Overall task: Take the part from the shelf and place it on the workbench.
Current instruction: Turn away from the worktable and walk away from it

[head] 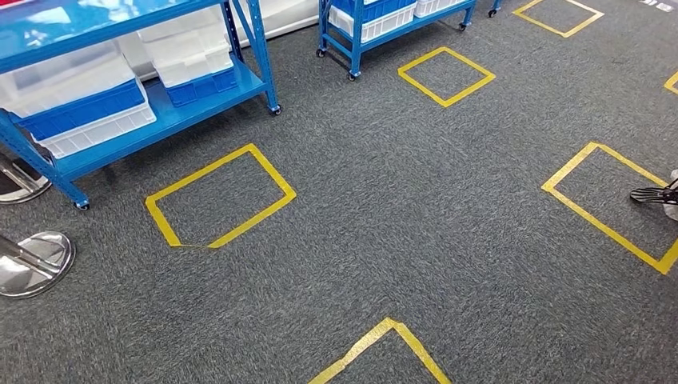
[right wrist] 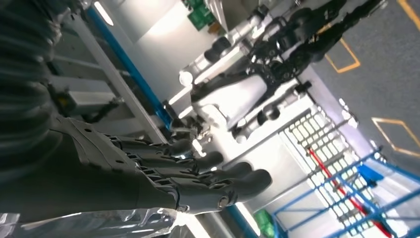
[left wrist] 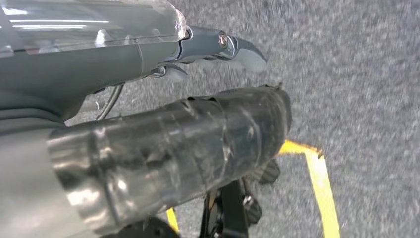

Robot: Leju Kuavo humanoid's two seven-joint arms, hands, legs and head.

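Observation:
A blue wheeled shelf stands at the far left of the head view, holding white bins and blue bins; I cannot make out a part in them. My left hand hangs over the grey carpet with its grey thumb stretched out and nothing in it. In the right wrist view my right hand holds nothing, and its dark fingers lie straight and side by side.
Yellow tape squares mark the carpet. A second blue shelf stands further back. Chrome post bases sit at the left edge and a black object at the right edge. Another humanoid robot stands beyond my right hand.

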